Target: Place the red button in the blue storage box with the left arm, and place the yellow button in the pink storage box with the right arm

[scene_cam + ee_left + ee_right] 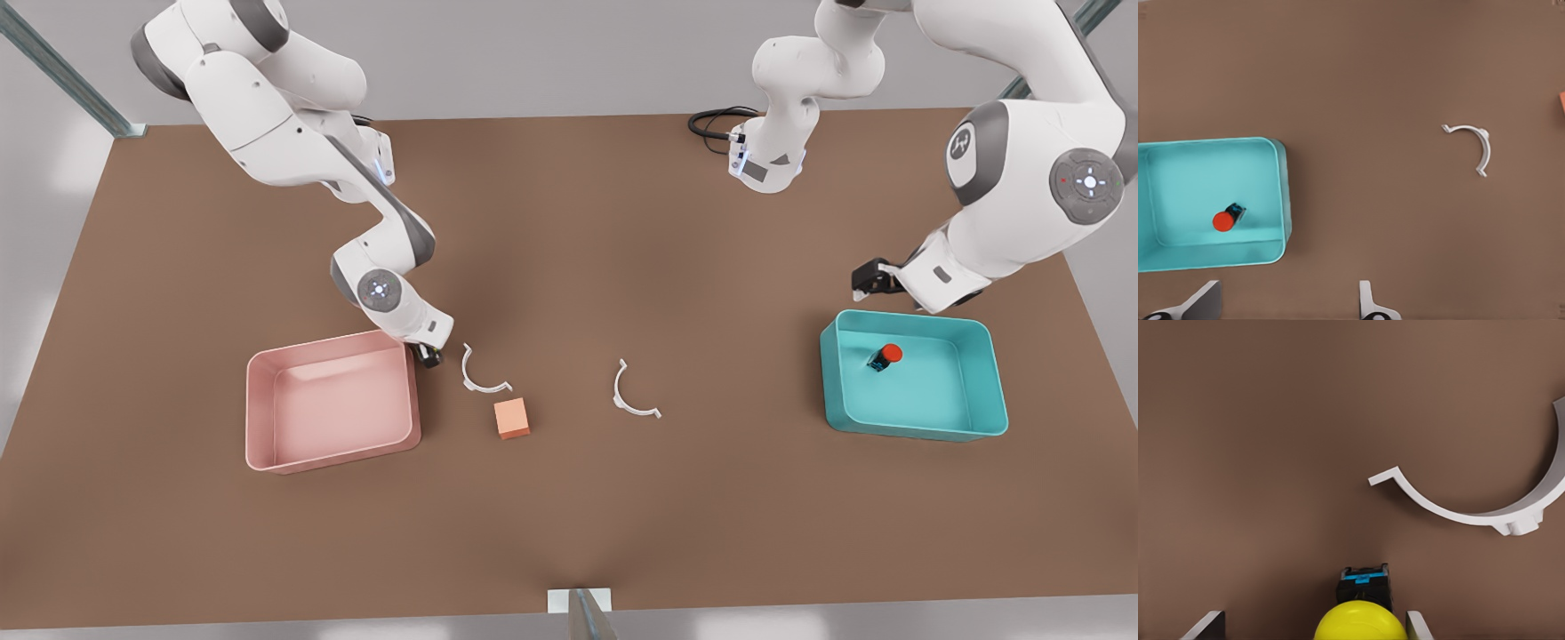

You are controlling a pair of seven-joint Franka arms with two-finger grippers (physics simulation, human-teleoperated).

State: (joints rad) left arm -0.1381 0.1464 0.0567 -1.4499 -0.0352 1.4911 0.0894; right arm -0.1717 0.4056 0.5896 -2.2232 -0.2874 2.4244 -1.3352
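The red button (885, 356) (1227, 218) stands upright inside the blue storage box (916, 433) (1286, 193) at the front view's right. My left gripper (869, 277) (1288, 307) hangs open and empty above the box's far corner. At the front view's left, my right gripper (428, 354) (1315, 628) is low over the table, just beside the pink storage box (333, 453), which holds nothing. It is open, and the yellow button (1359, 621) sits between its fingers, closer to one. In the front view the gripper hides that button.
An orange cube (512, 418) rests on the brown table near the pink box. Two white curved clips (484, 375) (633, 396) lie between the boxes; one shows in each wrist view (1471, 143) (1471, 510). A black cable (716, 120) lies at the table's far edge.
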